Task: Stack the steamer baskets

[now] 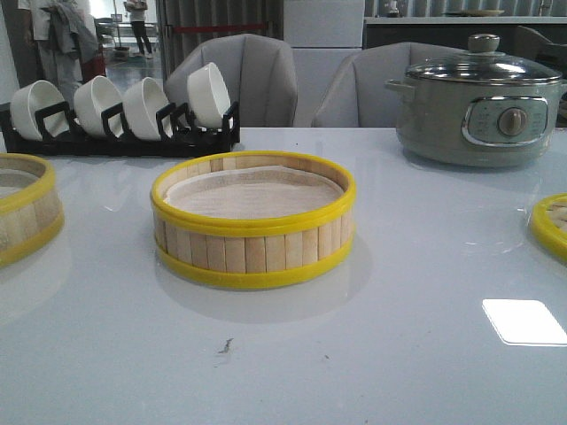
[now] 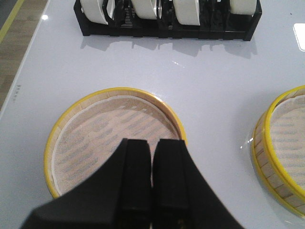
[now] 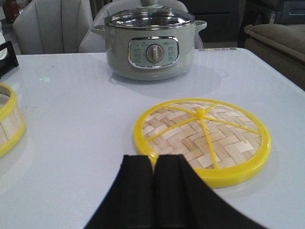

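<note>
Your left gripper hangs above the near rim of the left steamer basket, jaws pressed together, holding nothing. That basket sits upright and open-topped just beyond the fingertips, liner showing. The centre basket stands upright well off to that gripper's side, apart from the first. Your right gripper is likewise closed and empty, poised low over the table. The woven lid lies flat just ahead of it, knob up. The electric pot stands farther beyond.
</note>
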You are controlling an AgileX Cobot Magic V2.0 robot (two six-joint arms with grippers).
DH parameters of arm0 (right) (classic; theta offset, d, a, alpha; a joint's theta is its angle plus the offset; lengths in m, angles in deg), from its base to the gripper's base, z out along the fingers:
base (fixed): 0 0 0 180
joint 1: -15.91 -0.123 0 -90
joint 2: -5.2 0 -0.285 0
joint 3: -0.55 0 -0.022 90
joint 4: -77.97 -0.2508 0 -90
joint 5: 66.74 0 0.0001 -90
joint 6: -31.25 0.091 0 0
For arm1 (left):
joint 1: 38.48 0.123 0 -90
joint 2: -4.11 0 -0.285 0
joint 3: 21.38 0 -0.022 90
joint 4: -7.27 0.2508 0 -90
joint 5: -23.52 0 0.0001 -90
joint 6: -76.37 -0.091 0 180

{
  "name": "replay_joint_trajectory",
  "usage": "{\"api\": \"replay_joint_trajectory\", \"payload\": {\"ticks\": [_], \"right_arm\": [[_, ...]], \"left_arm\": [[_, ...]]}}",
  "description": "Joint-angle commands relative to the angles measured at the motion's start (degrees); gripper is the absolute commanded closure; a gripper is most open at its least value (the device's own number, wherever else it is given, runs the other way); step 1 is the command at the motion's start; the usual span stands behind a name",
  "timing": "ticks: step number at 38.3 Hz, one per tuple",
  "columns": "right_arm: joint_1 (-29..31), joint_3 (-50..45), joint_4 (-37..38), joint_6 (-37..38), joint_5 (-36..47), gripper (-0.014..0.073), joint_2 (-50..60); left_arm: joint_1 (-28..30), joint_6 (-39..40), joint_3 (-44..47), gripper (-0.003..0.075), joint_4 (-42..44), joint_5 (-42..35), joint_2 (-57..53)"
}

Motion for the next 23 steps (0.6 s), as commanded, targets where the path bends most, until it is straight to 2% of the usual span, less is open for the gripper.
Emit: {"api": "replay_joint_trajectory", "payload": {"ticks": [1,10,14,19,23], "right_arm": [[-0.2,0.9,-0.2,-0.4,5.1,0.0538,1.2],[-0.2,0.9,-0.1,-0.4,5.8,0.0538,1.2],[-0.2,0.9,-0.1,-0.4,10.7,0.0538,1.2],[-0.2,1.0,-0.4,0.1,21.9,0.0538,1.2],[-0.2,3.4,-0.6,1.0,20.1,0.0538,1.2]], "left_arm": [[-0.4,0.0,-1.7,0.0635,0.0,-3.7,-1.1],[-0.4,0.0,-1.7,0.0635,0.0,-3.5,-1.1],[-0.4,0.0,-1.7,0.0635,0.0,-3.5,-1.1],[-0.4,0.0,-1.7,0.0635,0.0,-3.2,-1.1],[-0.4,0.0,-1.7,0.0635,0.0,-3.2,-1.1]]}}
